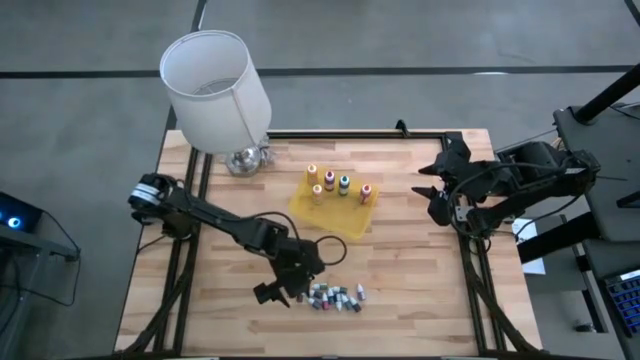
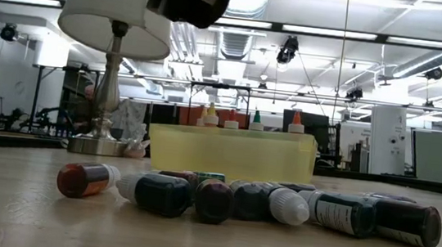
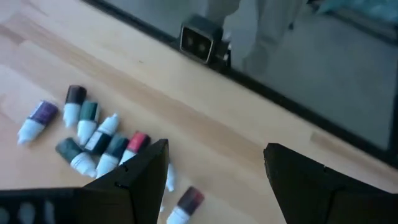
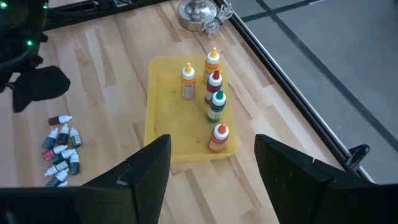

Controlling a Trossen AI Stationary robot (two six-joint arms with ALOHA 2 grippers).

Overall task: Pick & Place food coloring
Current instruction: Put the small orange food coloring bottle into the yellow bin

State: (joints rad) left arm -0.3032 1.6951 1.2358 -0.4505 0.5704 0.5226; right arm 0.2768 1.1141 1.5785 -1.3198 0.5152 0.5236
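Note:
Several small food coloring vials (image 1: pixel 335 295) lie on their sides in a loose heap near the table's front edge, also seen in the low view (image 2: pixel 254 201) and the left wrist view (image 3: pixel 93 134). Several larger food coloring bottles (image 1: pixel 340 185) stand upright in a yellow tray (image 1: pixel 305 210) at mid-table (image 4: pixel 161 124). My left gripper (image 1: pixel 282 295) hovers open just left of the heap, above the wood, nothing between its fingers (image 3: pixel 214 165). My right gripper (image 1: pixel 427 190) hangs open high up, right of the tray (image 4: pixel 211 158).
A lamp with a white shade (image 1: pixel 215 90) and a silver base (image 1: pixel 247 158) stands at the far left, close to the tray's far corner. A black frame rail (image 1: pixel 440 133) runs along the table's edges. Bare wood lies between tray and heap.

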